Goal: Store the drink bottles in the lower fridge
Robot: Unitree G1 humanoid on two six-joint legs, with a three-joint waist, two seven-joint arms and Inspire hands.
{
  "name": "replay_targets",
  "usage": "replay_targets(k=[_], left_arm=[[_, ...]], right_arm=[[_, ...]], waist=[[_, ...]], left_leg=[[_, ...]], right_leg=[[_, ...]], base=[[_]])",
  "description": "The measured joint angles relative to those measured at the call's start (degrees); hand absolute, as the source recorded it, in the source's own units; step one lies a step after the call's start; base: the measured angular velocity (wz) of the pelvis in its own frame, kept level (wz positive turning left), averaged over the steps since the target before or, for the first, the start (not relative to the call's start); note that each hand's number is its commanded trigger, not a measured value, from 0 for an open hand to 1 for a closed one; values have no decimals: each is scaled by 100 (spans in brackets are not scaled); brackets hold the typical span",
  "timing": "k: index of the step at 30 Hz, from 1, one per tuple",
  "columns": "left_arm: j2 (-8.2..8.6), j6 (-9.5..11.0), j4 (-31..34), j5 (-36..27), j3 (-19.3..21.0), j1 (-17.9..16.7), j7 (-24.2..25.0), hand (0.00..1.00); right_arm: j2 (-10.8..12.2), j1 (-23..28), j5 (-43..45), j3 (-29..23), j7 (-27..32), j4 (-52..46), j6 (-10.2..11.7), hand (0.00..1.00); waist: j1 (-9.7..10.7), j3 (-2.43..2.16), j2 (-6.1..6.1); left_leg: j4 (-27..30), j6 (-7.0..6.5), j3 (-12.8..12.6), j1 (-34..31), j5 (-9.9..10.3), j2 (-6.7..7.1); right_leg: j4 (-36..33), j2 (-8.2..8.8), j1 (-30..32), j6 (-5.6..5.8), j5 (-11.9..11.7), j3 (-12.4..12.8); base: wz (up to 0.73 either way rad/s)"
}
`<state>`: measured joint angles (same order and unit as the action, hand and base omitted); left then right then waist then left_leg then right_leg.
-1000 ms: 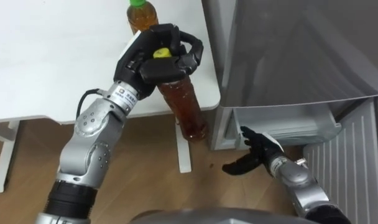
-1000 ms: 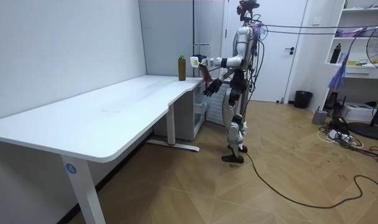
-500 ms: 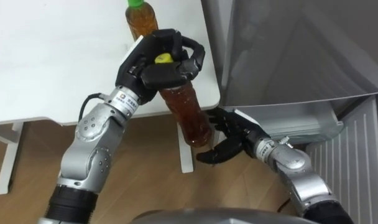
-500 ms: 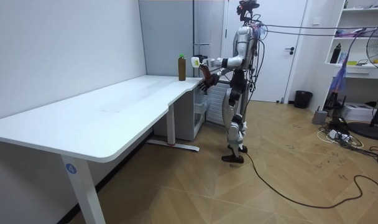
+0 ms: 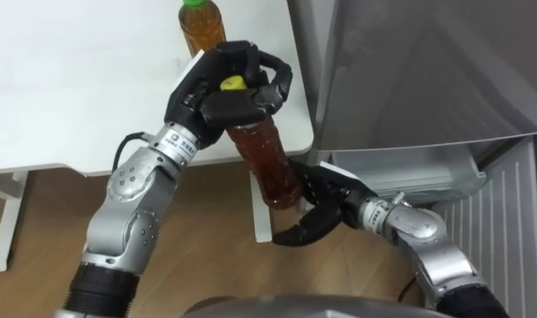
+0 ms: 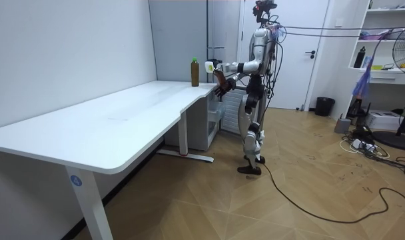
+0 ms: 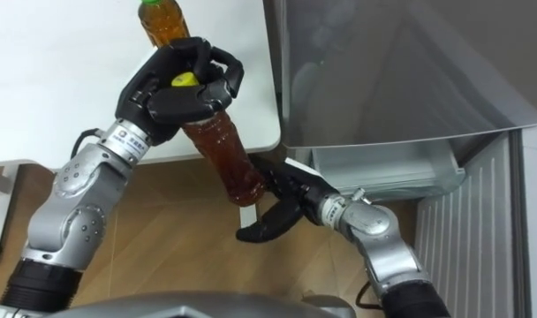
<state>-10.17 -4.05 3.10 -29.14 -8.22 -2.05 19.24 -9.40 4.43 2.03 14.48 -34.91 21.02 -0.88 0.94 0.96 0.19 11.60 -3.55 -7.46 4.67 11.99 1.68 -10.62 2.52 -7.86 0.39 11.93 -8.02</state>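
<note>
**Drink bottle held between 2 robot hands at the fridge corner: handover risk**

My left robot hand (image 5: 202,95) is shut round the top of the bottle (image 5: 268,163), fingers wrapped over its yellow cap (image 5: 230,83). The bottle hangs clear of the worktop (image 5: 74,88), tilted, with its base over the floor (image 5: 207,230).

My right robot hand (image 5: 326,205) is at the bottle's base, spread and cupped, with the fingers against or just beside the bottle and the thumb reaching below. It has not closed round the bottle. I cannot tell whether it bears any weight.

A second bottle (image 5: 202,26) stands upright near the worktop's corner, just behind my left robot hand. The fridge (image 5: 427,71) is to my right. Its lower fridge compartment (image 5: 401,172) is open, with the door (image 5: 502,221) swung out to the right.

Assessment: 1 bottle is in hand and neither is in the fridge yet.

Risks from here:
1. If the left grip opens before the right closes, the bottle could drop to the floor. The cause would be a cupped hold on a smooth, rounded base.
2. A hold on the cap alone lets the tilted bottle swing, so it could strike the worktop edge or the compartment front.
3. If my left arm draws back carelessly, it could knock over the second bottle.
</note>
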Motion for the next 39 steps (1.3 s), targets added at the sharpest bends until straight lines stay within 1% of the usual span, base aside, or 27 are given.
replay_targets(k=[4, 6, 9, 11, 13, 16, 18, 19, 20, 21, 25, 30, 31, 33, 36, 39], left_arm=[[3, 0, 0, 0, -31, 0, 1, 100], [-2, 1, 0, 5, -68, 0, 25, 100], [-36, 0, -8, 5, -122, 0, 171, 100], [-36, 0, -8, 5, -158, 0, 249, 100], [-37, 0, -13, 5, -185, 0, 311, 100], [-32, 0, -136, 2, -335, 0, 398, 100], [-53, -5, -246, 2, -452, 0, 412, 100], [-71, -17, -284, 5, -531, 0, 412, 100], [-85, -26, -299, 5, -604, 0, 426, 100], [-85, -32, -307, 5, -631, 0, 441, 100], [-94, -52, -311, 5, -709, 0, 531, 100], [-137, -52, -356, 8, -832, -7, 556, 100], [-149, -52, -379, 8, -868, -7, 556, 100], [-163, -52, -441, 8, -902, -7, 571, 100], [-177, -51, -607, 8, -986, -7, 573, 100], [-190, -51, -704, 9, -1041, -7, 578, 100]], right_arm=[[-12, 0, -4, 20, -219, -5, -3, 0], [-25, 0, 7, 17, -333, -109, -54, 0], [-73, 0, 6, 11, -476, -365, -58, 0], [-147, -2, 5, 11, -562, -489, -65, 0], [-156, -3, 5, 11, -610, -615, -146, 0], [-158, -13, 1, 12, -626, -634, -181, 0], [-146, -28, -1, 13, -636, -655, -232, 0], [-147, -34, -1, 13, -642, -712, -285, 0], [-146, -36, 0, 16, -653, -768, -303, 0], [-149, -36, 0, 16, -654, -791, -306, 0], [-156, -46, -1, 15, -654, -864, -311, 0], [-148, -46, -4, 20, -703, -863, -311, 0], [-152, -45, -32, 36, -707, -863, -311, 31], [-156, -45, -116, 79, -702, -863, -311, 100], [-165, -45, -370, 221, -640, -853, -311, 100], [-167, -44, -469, 240, -583, -811, -306, 100]], waist=[[-5, -1, 2], [-6, -1, 4], [-12, -1, 3], [-12, -1, 3], [-16, 1, 0], [-20, 13, -21], [-21, 29, -45], [-20, 44, -70], [-23, 57, -91], [-25, 60, -102], [-20, 47, -140], [-17, 47, -141], [-8, 47, -141], [-10, 46, -141], [3, 43, -135], [5, 42, -133]], left_leg=[[-6, 0, 0, -2, 0, -1], [-9, 0, 1, -12, 0, -1], [-13, 0, -3, -21, 0, 0], [-13, 0, -3, -22, 0, 1], [-11, 0, -3, -38, 0, 1], [-9, 0, -2, -35, 0, 1], [-5, 1, -3, -36, -1, 1], [1, 1, -3, -40, -1, 0], [8, 1, -2, -44, -1, -1], [9, 1, -2, -45, -1, -1], [10, 0, -2, -44, -1, -1], [7, 0, -7, -6, -1, 0], [8, 0, -7, 0, -1, 0], [9, 0, -6, 0, -1, 0], [16, 0, -9, 9, -1, -1], [21, 0, -14, 8, -1, -1]], right_leg=[[-1, -3, 5, 0, 0, -1], [-3, -2, 22, 0, 0, 0], [-5, 0, 41, 0, 0, 2], [-4, 1, 58, 0, 0, 3], [-4, 1, 60, 0, 0, 3], [-2, 0, 50, 0, 0, 4], [-2, 0, 52, 0, 0, 5], [-4, 0, 54, 0, 0, 4], [-9, 0, 56, 0, 0, 4], [-11, 0, 58, 0, 0, 3], [-13, 0, 53, 0, 0, 2], [-13, 1, 18, 0, 0, 5], [-11, 1, 8, 0, 0, 2], [-12, 0, 6, 0, 0, 1], [-12, 0, -4, 0, 0, 2], [-13, 1, -4, 0, 0, 0]], base=[[0], [0], [0], [0], [0], [0], [0], [0], [0], [0], [0], [0], [0], [0], [0], [0]])
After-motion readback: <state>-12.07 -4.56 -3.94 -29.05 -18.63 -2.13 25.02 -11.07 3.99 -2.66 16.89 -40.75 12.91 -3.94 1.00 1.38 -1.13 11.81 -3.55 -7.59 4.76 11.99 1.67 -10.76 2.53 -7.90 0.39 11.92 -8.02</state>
